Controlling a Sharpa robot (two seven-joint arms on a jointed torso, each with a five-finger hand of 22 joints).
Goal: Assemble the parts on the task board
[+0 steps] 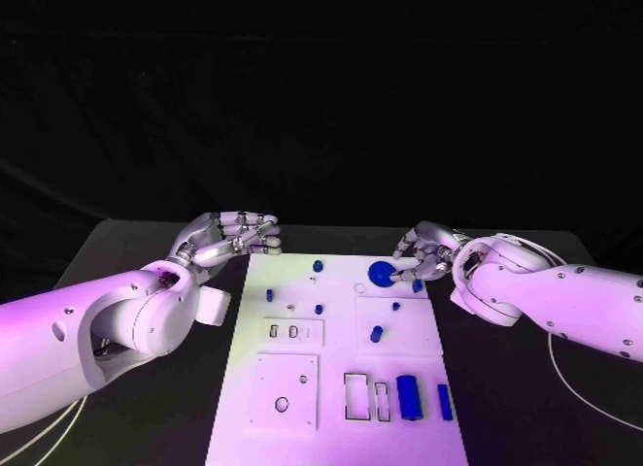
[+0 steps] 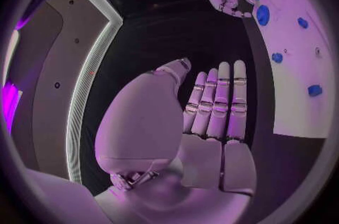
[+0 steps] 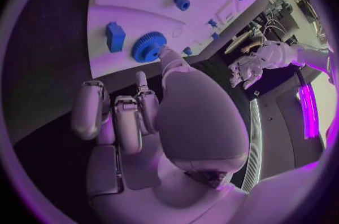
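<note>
My right hand (image 1: 423, 254) touches the blue gear (image 1: 382, 274) at the board's (image 1: 287, 388) far end with a fingertip. It looks stiff and light; I'd pinch its toothed rim. My left hand (image 1: 231, 236), beside the board, holds nothing.

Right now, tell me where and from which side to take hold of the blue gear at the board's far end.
Grip the blue gear by its toothed rim, thumb and finger on opposite sides, coming from above and the right. It lies flat on the task board, so only the rim offers purchase, and the right hand already touches that edge. The left hand is off the board.
</note>
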